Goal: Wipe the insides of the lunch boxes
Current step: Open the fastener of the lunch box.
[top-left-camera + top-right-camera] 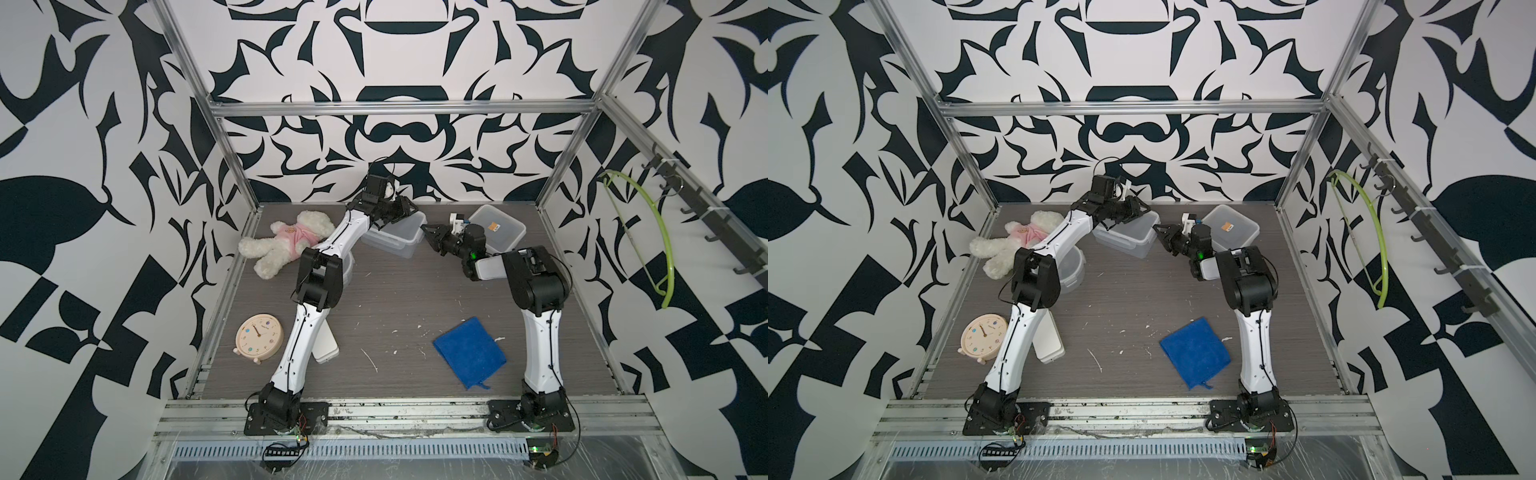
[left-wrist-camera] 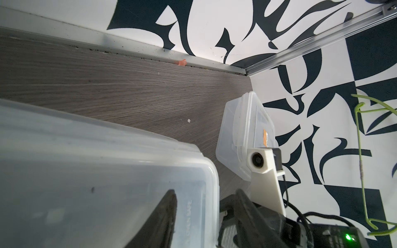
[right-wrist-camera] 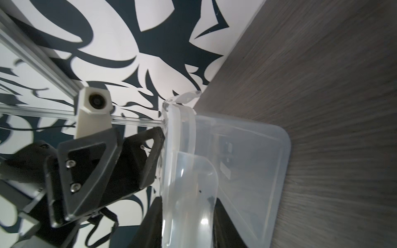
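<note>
Blue cloth (image 1: pixel 469 353) lies up front by the right arm (image 1: pixel 540 345). Far back, the lunch box (image 1: pixel 395 237) lies lengthwise between pincers: right gripper (image 3: pixel 187 198) pinches its end, left gripper (image 2: pixel 204 191) straddles the lid (image 2: pixel 129 161), grip unclear

Place: a robotics lab test cell.
Enclosure: an aluminium frame (image 1: pixel 399 109) boxes in a wood-grain table (image 1: pixel 399 299); the wall panels (image 1: pixel 399 54) carry a bold black-and-white pattern on every side.
Robots: a left arm (image 1: pixel 297 332) and a right arm (image 1: pixel 540 349) stand on black plates fixed to a metal rail (image 1: pixel 399 409) along the table's near edge.
Electronics: a bare circuit board (image 1: pixel 540 451) with a green light and loose wires sits below that rail.
Props: an unrelated mix lies on the table: a teddy bear (image 1: pixel 291 241) by the left edge, a clock (image 1: pixel 258 336), a blue cloth (image 1: pixel 469 352), and a clear lunch box (image 1: pixel 395 243) near the far edge.
Wall fitting: a green hanger (image 1: pixel 648 232) hangs on a hook rail (image 1: pixel 698 208).
</note>
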Available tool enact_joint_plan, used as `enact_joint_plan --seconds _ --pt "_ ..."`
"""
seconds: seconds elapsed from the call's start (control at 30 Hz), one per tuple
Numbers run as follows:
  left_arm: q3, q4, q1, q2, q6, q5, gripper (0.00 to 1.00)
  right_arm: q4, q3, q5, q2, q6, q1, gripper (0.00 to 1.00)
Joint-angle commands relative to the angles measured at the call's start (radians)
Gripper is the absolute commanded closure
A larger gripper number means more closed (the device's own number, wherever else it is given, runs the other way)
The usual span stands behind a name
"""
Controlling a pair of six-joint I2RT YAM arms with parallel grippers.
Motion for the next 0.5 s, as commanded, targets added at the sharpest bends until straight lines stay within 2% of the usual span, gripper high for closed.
enact_joint_plan --seconds 0.0,0.17,0.23,0.43,0.47 --pt "-0.082 -0.259 -0.004 0.148 -0.008 -0.066 0.52 -0.304 0.058 0.057 -0.144 -0.329 0.058 1.00" --pt "-0.094 -0.258 -0.005 0.145 -0.007 -0.067 0.52 -0.746 0.225 0.193 -0.183 -0.519 0.101 1.00" --pt "-0.097 -0.258 -0.005 0.144 -0.006 -0.067 0.52 -0.860 0.282 0.243 -0.191 -0.575 0.124 1.00" --pt "-0.081 -0.264 -0.005 0.131 -0.010 -0.049 0.52 -0.849 0.276 0.241 -0.220 -0.590 0.131 1.00" --pt "-0.064 -0.276 -0.005 0.123 -0.009 -0.042 0.52 -0.831 0.263 0.235 -0.223 -0.585 0.129 0.92"
